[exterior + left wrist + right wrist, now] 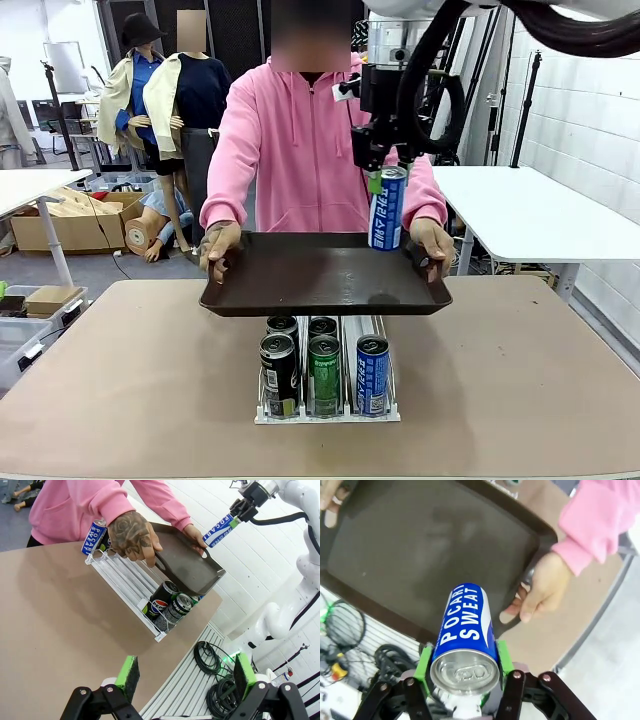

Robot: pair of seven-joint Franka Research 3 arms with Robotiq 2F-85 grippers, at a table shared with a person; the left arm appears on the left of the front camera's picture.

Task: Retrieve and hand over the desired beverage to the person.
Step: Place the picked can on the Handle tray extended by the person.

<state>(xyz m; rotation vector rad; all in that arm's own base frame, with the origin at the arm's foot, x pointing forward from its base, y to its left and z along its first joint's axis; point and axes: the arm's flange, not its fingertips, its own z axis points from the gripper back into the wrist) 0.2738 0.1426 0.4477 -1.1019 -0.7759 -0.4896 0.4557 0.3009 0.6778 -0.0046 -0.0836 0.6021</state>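
Observation:
A person in a pink hooded sweatshirt (310, 140) stands at the far side and holds a dark brown tray (320, 275) level with both hands. My right gripper (385, 172) is shut on the top of a blue Pocari Sweat can (387, 208), which hangs upright just over the tray's right end. From the right wrist the can (465, 640) sits between the green pads above the tray (420, 545), near the person's hand (540, 590). My left gripper (185, 672) is open and holds nothing, off to the side of the table. It looks at the tray (187, 565) and the held can (220, 530).
Under the tray a white rack (325, 405) holds several cans in lanes: black, green and blue ones (372, 372). Brown tabletop (130, 380) lies bare around it. A white table (530, 210) stands at the right, and cables (215, 680) lie on a ribbed metal surface beyond the table edge.

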